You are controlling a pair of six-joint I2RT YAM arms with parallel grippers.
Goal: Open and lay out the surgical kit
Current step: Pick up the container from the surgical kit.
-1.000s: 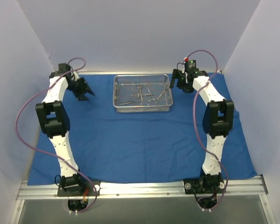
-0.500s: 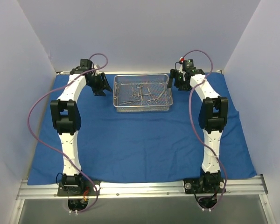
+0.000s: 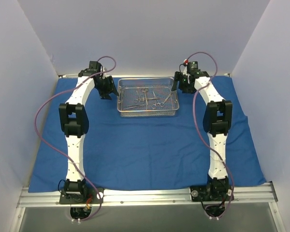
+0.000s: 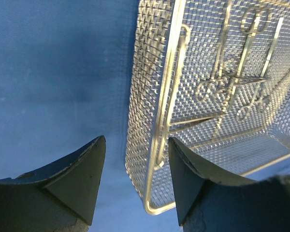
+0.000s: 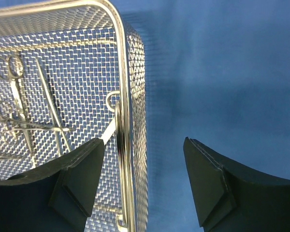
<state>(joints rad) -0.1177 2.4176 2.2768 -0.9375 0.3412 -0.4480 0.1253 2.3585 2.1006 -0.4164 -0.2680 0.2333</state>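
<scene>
Top external view: the wire-mesh tray sits at the far middle of the spread blue cloth, with the instruments lying inside. The left claw straddles its left wall and the right claw its right wall. Both claws are released, gripping nothing.

The space is enclosed on three sides by plain, pale lavender-white panels: a back wall, a left wall and a right wall. The side walls are angled outward toward the near side. A silver metal rail is fixed across the near side, and a dull grey surface is seen in front of it. Everything is lit evenly, and only soft shadows are cast.
</scene>
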